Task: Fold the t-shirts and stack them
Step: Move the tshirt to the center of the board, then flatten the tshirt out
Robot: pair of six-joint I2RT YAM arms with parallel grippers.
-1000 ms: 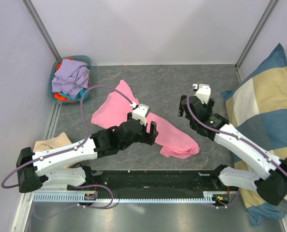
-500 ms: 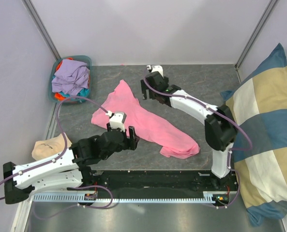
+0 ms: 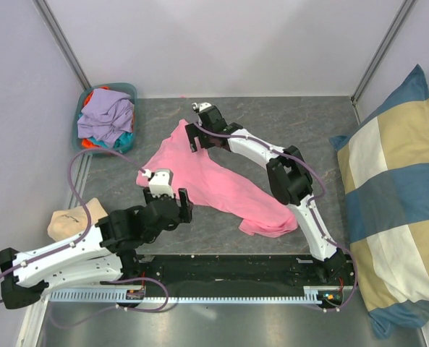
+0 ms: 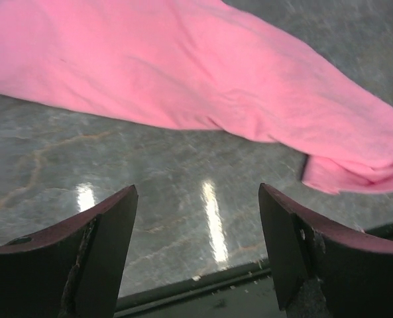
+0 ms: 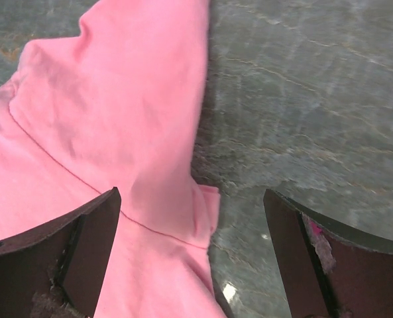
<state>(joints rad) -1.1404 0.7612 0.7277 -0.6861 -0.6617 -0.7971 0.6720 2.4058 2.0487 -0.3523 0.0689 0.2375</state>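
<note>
A bright pink t-shirt (image 3: 225,186) lies crumpled in a long diagonal strip on the grey table, from far left to near right. My left gripper (image 3: 168,202) hangs open above bare table just near-left of it. In the left wrist view the pink t-shirt (image 4: 183,73) lies beyond the open left gripper (image 4: 196,189), apart from it. My right gripper (image 3: 203,137) is open over the shirt's far end. In the right wrist view the right gripper (image 5: 191,195) straddles the right edge of the pink t-shirt (image 5: 116,119), holding nothing. More t-shirts (image 3: 105,112), lavender, teal and orange, fill a basket.
The teal basket (image 3: 129,90) stands in the far left corner. A peach cloth bundle (image 3: 73,217) lies at the left edge beside the left arm. A large blue-and-cream checked cushion (image 3: 395,195) fills the right side. White walls enclose the table (image 3: 294,123).
My right arm has swung from the right side across to the shirt's far left end. My left arm has drawn back off the shirt toward the near left, its jaws a little narrower.
</note>
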